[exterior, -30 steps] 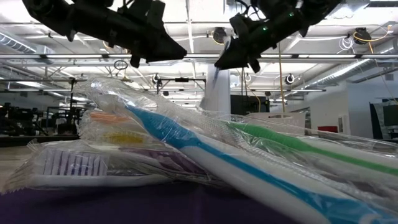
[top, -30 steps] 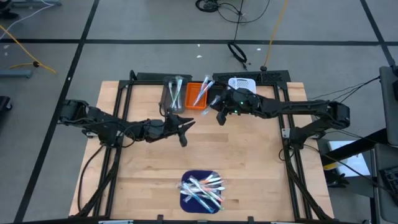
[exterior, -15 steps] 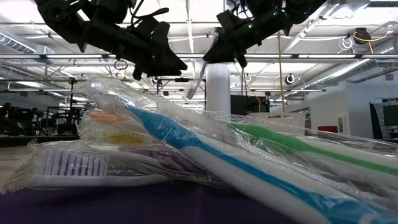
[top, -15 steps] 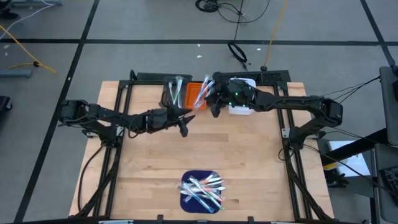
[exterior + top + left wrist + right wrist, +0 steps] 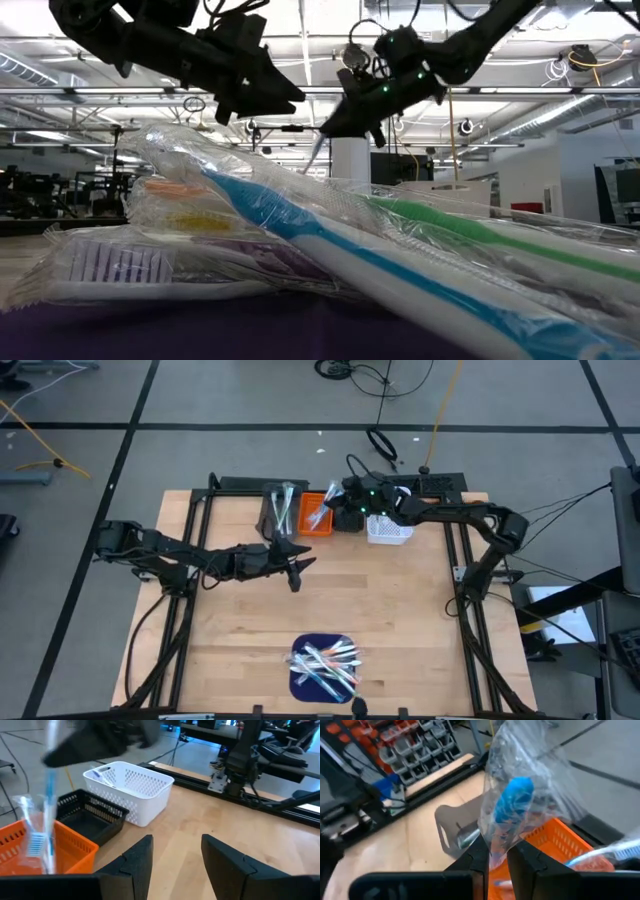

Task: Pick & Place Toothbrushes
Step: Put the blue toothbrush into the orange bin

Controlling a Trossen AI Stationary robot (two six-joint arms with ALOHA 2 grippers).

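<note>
From above, my right gripper (image 5: 330,517) hangs over the orange bin (image 5: 316,514) at the table's far edge, clamped on a wrapped toothbrush (image 5: 322,512). My left gripper (image 5: 303,563) sits just in front of the grey bin (image 5: 278,510), its fingers spread and holding nothing. More toothbrushes (image 5: 325,665) lie heaped on the dark blue mat (image 5: 304,679) at the near edge, well apart from both arms.

At table height, that heap (image 5: 330,255) fills the foreground — blue, green and white handles in clear wrappers. Behind it my right gripper (image 5: 345,115) holds its brush (image 5: 313,152) tilted, head down.

Past my left wrist's fingers (image 5: 132,865), which stand apart, I see the orange bin (image 5: 50,851) with brushes in it, then a black bin (image 5: 95,815) and a white basket (image 5: 131,790) in a row.

Through my right wrist, my fingers (image 5: 475,857) pinch the blue-handled brush (image 5: 512,807) in its crinkled wrap, above the orange bin (image 5: 555,842).
</note>
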